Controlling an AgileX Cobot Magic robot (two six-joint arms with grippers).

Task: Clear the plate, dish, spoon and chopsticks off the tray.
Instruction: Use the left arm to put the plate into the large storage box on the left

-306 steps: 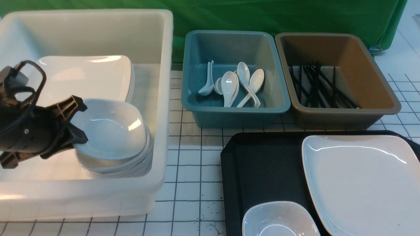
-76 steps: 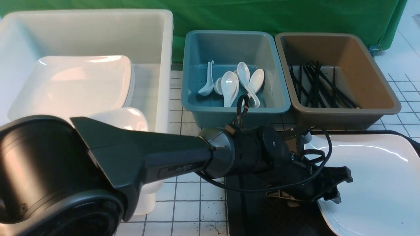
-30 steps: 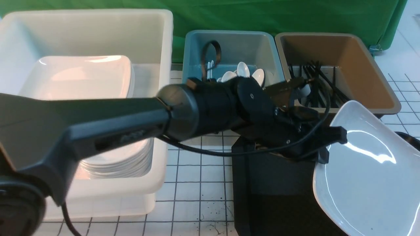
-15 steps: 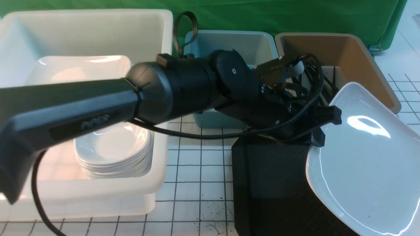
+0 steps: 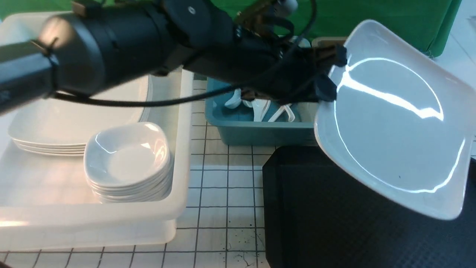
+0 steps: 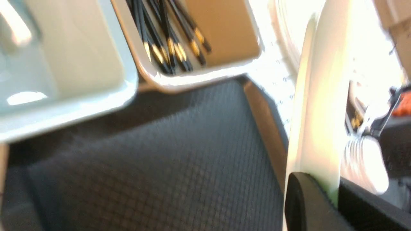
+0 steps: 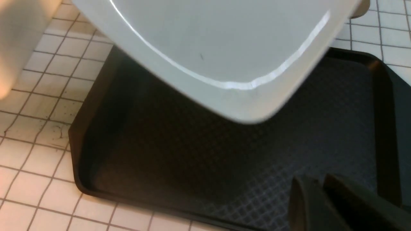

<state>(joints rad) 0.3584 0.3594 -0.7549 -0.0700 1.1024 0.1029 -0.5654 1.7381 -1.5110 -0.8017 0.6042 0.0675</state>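
The left gripper (image 5: 332, 74) is clamping the rim of the plate (image 5: 394, 123), one finger (image 6: 301, 205) lying on each face of the rim (the left wrist view shows the white edge wedged between them). The plate is hanging clear of the tray (image 5: 334, 223), tilted steeply with its glossy upper face turned toward the front camera, and its lower corner is hovering above the tray's diamond-textured surface without touching it. The left arm is reaching across from the white tub (image 5: 182, 156), which is holding a stack of small dishes (image 5: 126, 160) and a stack of large plates (image 5: 55, 126). Behind the tray, the blue tub (image 5: 260, 132) is holding white spoons (image 5: 260, 106), and the brown tub (image 6: 224, 32) is holding black chopsticks (image 6: 167, 48). The right gripper (image 7: 321, 202) is hovering low over the near part of the tray and is holding nothing; only part of its dark fingers is showing, but they are almost closed.
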